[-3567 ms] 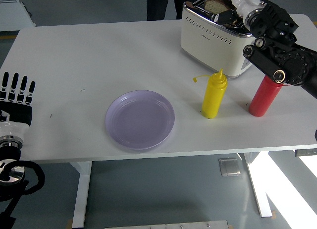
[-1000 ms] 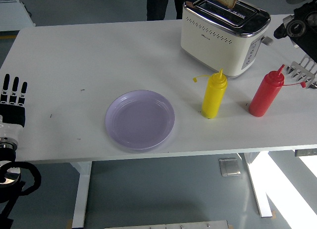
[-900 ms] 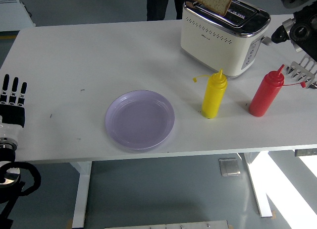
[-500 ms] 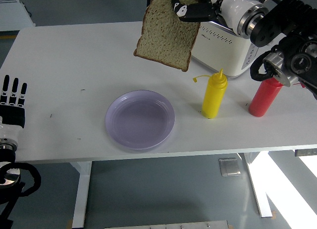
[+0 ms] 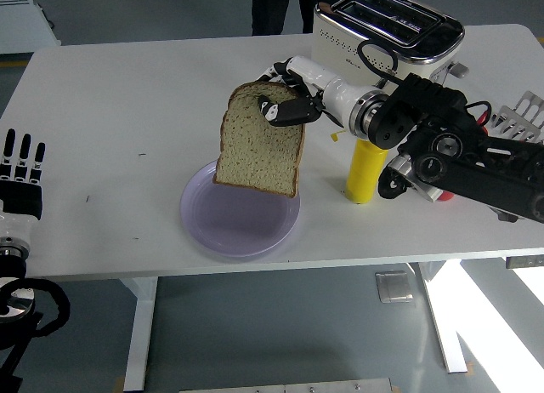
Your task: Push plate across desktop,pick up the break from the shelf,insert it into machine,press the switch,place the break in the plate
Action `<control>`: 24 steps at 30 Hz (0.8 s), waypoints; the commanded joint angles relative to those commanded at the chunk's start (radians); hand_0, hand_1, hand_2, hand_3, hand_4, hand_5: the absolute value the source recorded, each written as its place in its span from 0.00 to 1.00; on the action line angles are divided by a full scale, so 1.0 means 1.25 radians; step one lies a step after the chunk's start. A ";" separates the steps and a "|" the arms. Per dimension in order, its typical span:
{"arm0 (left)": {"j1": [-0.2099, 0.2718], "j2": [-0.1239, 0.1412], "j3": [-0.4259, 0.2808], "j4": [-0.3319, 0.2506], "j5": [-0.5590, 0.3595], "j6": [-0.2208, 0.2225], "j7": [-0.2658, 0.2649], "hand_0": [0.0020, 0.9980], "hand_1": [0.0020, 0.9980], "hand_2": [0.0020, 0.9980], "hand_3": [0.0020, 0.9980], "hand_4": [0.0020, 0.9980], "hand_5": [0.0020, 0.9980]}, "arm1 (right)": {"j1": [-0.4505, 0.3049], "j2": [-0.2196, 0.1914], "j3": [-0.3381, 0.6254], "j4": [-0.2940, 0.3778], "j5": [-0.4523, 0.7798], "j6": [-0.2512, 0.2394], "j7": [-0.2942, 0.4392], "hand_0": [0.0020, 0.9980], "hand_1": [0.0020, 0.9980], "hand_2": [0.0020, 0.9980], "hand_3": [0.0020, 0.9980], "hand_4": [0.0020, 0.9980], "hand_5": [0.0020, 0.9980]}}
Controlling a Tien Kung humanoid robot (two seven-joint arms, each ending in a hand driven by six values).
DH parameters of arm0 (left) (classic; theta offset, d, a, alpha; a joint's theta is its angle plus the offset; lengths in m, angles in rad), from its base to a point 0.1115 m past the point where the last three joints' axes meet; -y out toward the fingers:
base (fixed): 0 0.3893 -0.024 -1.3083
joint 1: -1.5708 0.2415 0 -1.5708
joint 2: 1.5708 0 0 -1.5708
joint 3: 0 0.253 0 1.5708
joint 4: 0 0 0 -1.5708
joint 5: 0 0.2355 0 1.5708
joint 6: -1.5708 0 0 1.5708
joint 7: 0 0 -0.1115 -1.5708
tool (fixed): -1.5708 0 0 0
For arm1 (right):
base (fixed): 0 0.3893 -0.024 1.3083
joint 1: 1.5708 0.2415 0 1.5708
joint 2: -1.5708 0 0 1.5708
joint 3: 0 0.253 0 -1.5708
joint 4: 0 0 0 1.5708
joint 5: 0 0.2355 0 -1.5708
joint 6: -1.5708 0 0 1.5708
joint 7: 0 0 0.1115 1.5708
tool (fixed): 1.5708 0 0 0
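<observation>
Above the plate (image 5: 240, 220) at frame centre, my right robot hand (image 5: 285, 104) pinches the bread slice (image 5: 257, 146) by its top edge so it hangs clear for lowering.

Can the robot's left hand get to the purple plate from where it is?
Probably yes. The left hand rests at the table's left edge, and only bare white table lies between it and the plate. But the bread, held by the right hand, hangs above the plate.

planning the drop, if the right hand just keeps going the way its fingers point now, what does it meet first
The right hand grips the bread slice and points left and down. Going straight on, the hanging slice would probably meet the purple plate first, likely its far part, though height above the plate is hard to judge from one view.
</observation>
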State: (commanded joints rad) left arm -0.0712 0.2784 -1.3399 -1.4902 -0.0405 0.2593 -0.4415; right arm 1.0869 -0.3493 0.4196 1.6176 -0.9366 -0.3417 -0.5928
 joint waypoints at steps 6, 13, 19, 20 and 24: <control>-0.002 0.000 0.002 0.002 -0.001 0.000 0.000 0.75 0.69 0.65 0.63 0.68 0.94 | 0.005 0.033 -0.045 -0.039 0.010 -0.015 0.008 0.35 0.32 0.39 0.51 0.08 0.00; -0.003 0.000 0.003 0.004 -0.002 0.000 -0.001 0.75 0.69 0.65 0.63 0.68 0.94 | 0.005 0.073 -0.080 -0.118 0.020 -0.055 0.029 0.35 0.32 0.38 0.51 0.08 0.00; -0.004 0.000 0.004 0.006 -0.002 0.000 -0.002 0.75 0.69 0.65 0.63 0.68 0.94 | 0.002 0.096 -0.102 -0.146 0.029 -0.088 0.040 0.36 0.31 0.38 0.52 0.08 0.00; -0.004 0.000 0.004 0.006 -0.002 0.000 -0.002 0.75 0.69 0.65 0.63 0.68 0.94 | 0.002 0.098 -0.104 -0.147 0.030 -0.092 0.041 0.36 0.31 0.38 0.53 0.11 0.00; -0.004 0.000 0.005 0.007 -0.003 0.000 -0.002 0.75 0.69 0.65 0.63 0.68 0.94 | -0.001 0.103 -0.110 -0.140 0.028 -0.099 0.040 0.36 0.31 0.38 0.53 0.11 0.00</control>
State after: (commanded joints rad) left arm -0.0763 0.2780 -1.3333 -1.4814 -0.0437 0.2595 -0.4436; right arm 1.0861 -0.2208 0.2822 1.4432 -0.9014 -0.4658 -0.5430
